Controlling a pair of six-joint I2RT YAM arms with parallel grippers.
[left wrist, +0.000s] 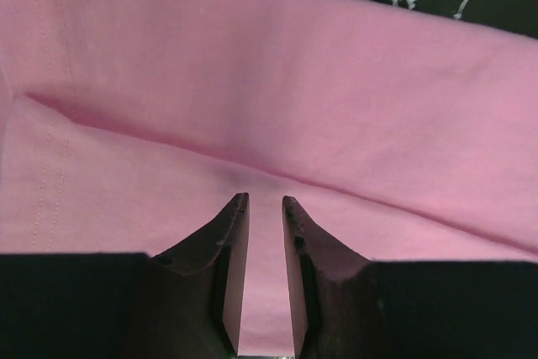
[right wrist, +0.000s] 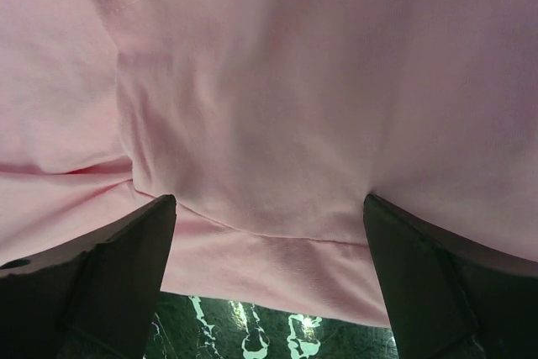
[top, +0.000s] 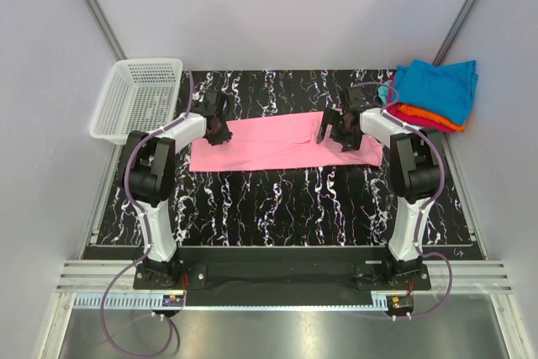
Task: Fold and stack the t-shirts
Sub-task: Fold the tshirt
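A bright pink t-shirt (top: 269,142) lies folded into a long strip across the black marbled table (top: 277,199). My left gripper (top: 218,130) is at its left end. In the left wrist view the jaws (left wrist: 266,199) stand close together with pink cloth (left wrist: 294,81) filling the narrow gap. My right gripper (top: 339,134) hovers over the strip's right part. In the right wrist view it (right wrist: 269,201) is wide open above the pink cloth (right wrist: 294,81) and holds nothing. A pile at the back right has a teal-blue t-shirt (top: 437,88) on top, then orange (top: 433,117) and magenta (top: 402,112).
A white plastic mesh basket (top: 139,98) sits at the table's back left corner, beside the left arm. Grey walls close in the table at the back and both sides. Both arm bases are bolted at the near edge.
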